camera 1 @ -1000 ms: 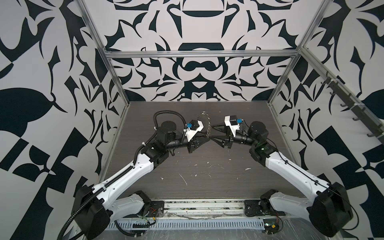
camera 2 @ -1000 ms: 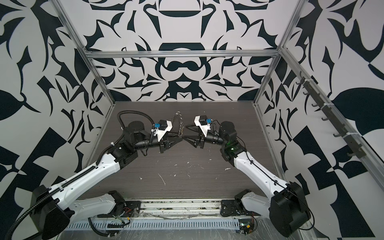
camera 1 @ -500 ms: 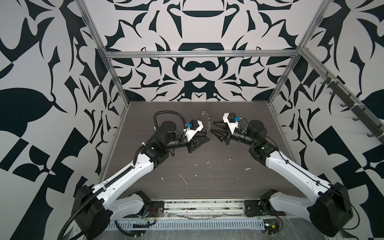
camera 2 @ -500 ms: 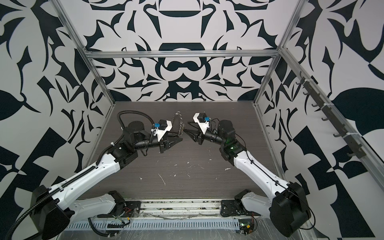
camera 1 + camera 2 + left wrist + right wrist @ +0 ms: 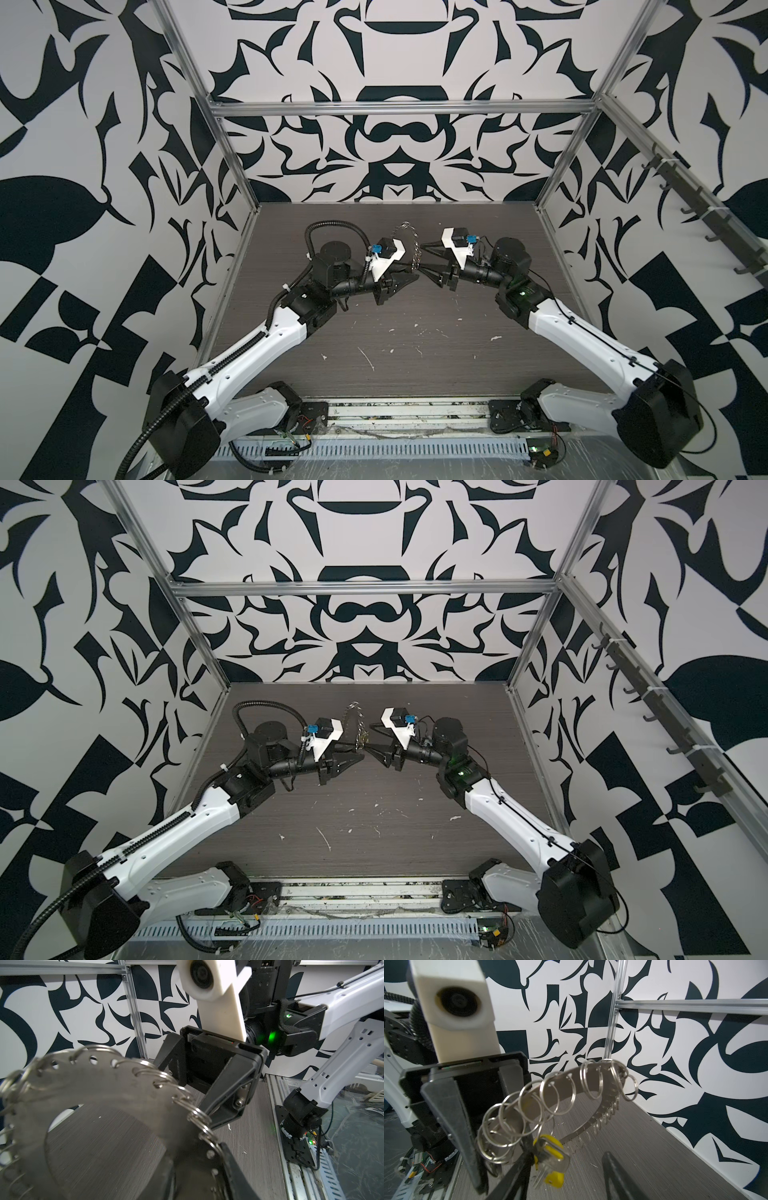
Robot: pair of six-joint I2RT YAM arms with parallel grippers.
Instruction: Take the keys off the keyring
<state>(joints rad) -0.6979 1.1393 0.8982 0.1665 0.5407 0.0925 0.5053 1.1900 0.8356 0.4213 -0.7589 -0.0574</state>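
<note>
Two grippers face mid-frame over a dark wood-grain table (image 5: 374,332), walls (image 5: 395,145) patterned black-white. Left gripper (image 5: 409,277) clamps the keyring (image 5: 415,253), on edge; keys (image 5: 550,1153) hang lengthwise downward, lower centre. Right gripper (image 5: 423,259) stands open beside them.

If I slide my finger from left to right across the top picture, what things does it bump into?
left arm → keyring → right tool → right arm
</note>
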